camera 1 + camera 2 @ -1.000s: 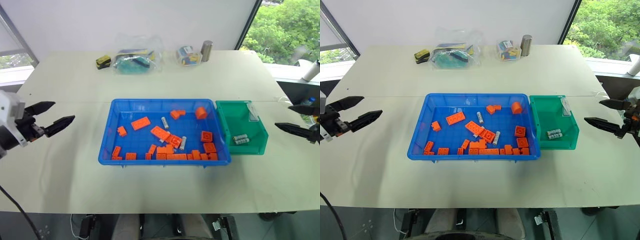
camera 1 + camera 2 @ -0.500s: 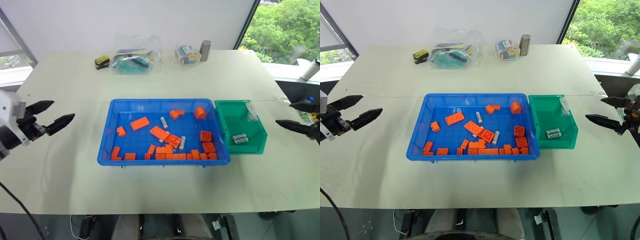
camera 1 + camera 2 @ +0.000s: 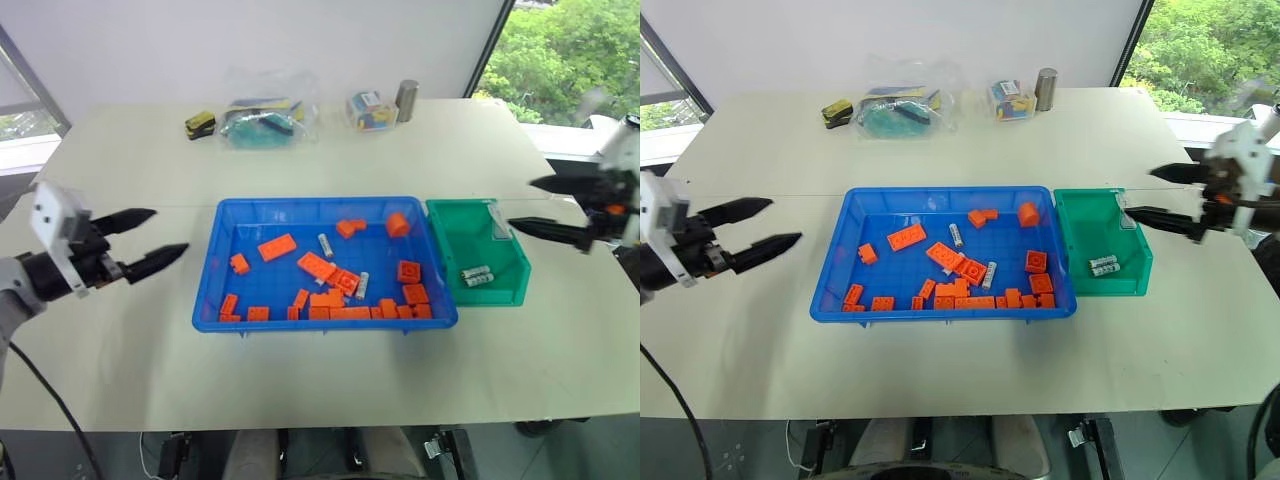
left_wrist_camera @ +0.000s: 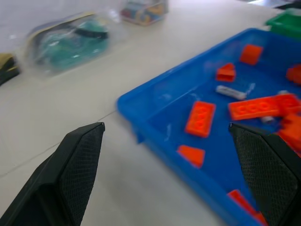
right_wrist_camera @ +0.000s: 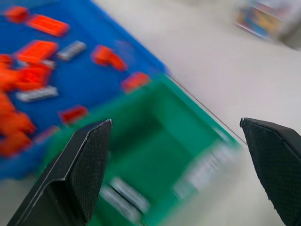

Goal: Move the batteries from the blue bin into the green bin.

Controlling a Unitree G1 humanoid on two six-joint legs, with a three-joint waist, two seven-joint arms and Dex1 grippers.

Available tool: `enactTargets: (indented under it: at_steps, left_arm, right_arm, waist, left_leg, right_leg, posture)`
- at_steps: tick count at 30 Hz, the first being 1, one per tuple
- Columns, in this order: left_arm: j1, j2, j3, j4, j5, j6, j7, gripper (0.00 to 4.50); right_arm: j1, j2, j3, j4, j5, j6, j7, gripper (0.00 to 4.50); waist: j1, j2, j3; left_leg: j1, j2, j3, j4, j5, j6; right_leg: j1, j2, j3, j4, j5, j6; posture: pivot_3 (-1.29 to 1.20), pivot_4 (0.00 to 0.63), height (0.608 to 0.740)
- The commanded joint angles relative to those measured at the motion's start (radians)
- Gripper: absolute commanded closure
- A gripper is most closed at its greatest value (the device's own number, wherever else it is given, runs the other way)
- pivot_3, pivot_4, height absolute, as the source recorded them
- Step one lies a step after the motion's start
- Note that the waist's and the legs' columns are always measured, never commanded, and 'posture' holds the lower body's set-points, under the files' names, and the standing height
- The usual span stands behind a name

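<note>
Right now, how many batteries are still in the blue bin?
2: one battery near the blue bin's middle toward the back, another among the orange bricks nearer the front. Bricks may hide more.

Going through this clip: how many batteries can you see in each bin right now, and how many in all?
batteries in the blue bin: 2
batteries in the green bin: 2
Total: 4
</note>
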Motion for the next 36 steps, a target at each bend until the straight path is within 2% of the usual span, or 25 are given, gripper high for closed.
enactTargets:
  at_steps: [1,5,11,14,18,36]
  left_arm:
    - [-0.037,0.026,-0.046,-0.085,-0.063,0.031,-0.033,0.08]
    - [-0.112,0.029,-0.157,-0.104,-0.078,0.050,-0.075,0.08]
    - [-0.162,0.030,-0.237,-0.068,-0.034,0.027,-0.117,0.08]
    - [-0.198,0.018,-0.267,-0.023,-0.019,0.019,-0.126,0.08]
    - [-0.243,0.006,-0.304,0.030,0.009,-0.001,-0.142,0.08]
    - [-0.279,-0.029,-0.327,0.023,0.023,-0.002,-0.143,0.08]
  right_arm:
    - [-0.059,0.059,0.082,-0.224,0.051,0.167,-0.096,0.00]
    - [-0.168,0.238,0.242,-0.355,0.055,0.360,-0.239,0.00]
    - [-0.230,0.431,0.433,-0.350,-0.016,0.483,-0.385,0.00]
    - [-0.257,0.555,0.453,-0.305,0.003,0.573,-0.456,0.00]
    - [-0.267,0.653,0.497,-0.254,-0.028,0.602,-0.519,0.00]
    - [-0.210,0.689,0.583,-0.173,-0.134,0.546,-0.559,0.00]
  waist:
    - [-0.004,0.000,0.000]
    - [-0.005,0.000,0.000]
    - [0.003,-0.001,0.000]
    - [-0.001,-0.001,0.000]
    - [-0.003,-0.001,0.000]
    - [-0.004,-0.001,0.000]
  left_leg:
    - [0.000,0.000,0.000,0.000,0.000,0.000]
    - [0.000,0.000,-0.001,0.000,0.000,0.000]
    - [-0.003,-0.001,-0.001,0.001,0.000,0.000]
    - [-0.005,-0.001,0.000,0.001,0.000,0.000]
    - [-0.005,-0.001,-0.001,0.001,0.001,0.000]
    - [-0.005,-0.001,-0.001,0.002,0.001,0.000]
  right_leg:
    - [0.000,0.000,0.000,0.000,0.000,0.000]
    - [-0.001,0.001,0.000,0.002,0.000,0.000]
    - [-0.004,0.001,-0.002,0.002,0.000,0.000]
    - [-0.006,0.000,-0.002,0.002,0.000,0.000]
    - [-0.006,0.002,-0.002,0.003,0.000,0.000]
    - [-0.007,0.002,-0.002,0.004,0.000,0.000]
  posture:
    - [0.00,0.150,0.740]
    - [0.00,0.150,0.740]
    - [0.00,0.150,0.740]
    - [0.00,0.150,0.740]
    - [0.00,0.150,0.740]
    - [0.00,0.150,0.740]
